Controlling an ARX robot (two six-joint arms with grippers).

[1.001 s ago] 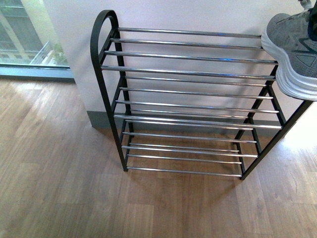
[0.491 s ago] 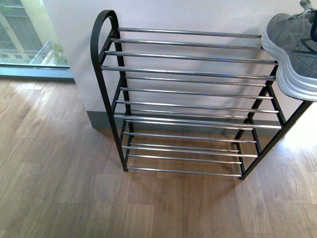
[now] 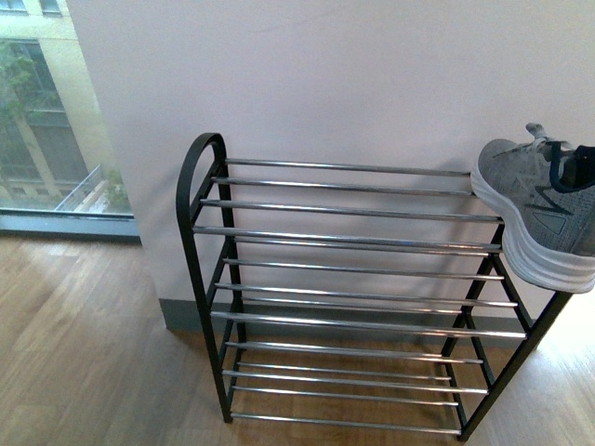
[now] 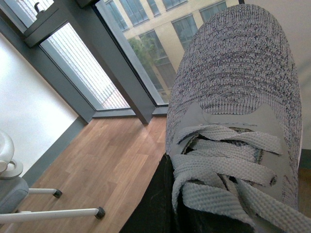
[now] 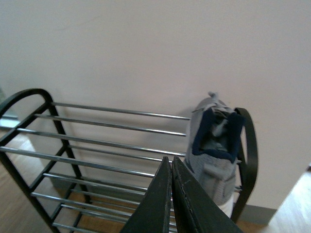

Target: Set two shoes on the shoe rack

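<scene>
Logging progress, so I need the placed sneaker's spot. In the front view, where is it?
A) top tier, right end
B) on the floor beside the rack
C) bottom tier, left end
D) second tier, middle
A: the shoe rests on the shoe rack's top bars, overhanging its right end.

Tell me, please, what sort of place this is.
Probably a home or office entryway: a shoe rack stands against a white wall on a wood-look floor, one grey sneaker on its top tier, beside tall windows.

The right fingers (image 5: 158, 204) press together; the left fingers (image 4: 150, 208) grip a shoe (image 4: 233, 97).
</scene>
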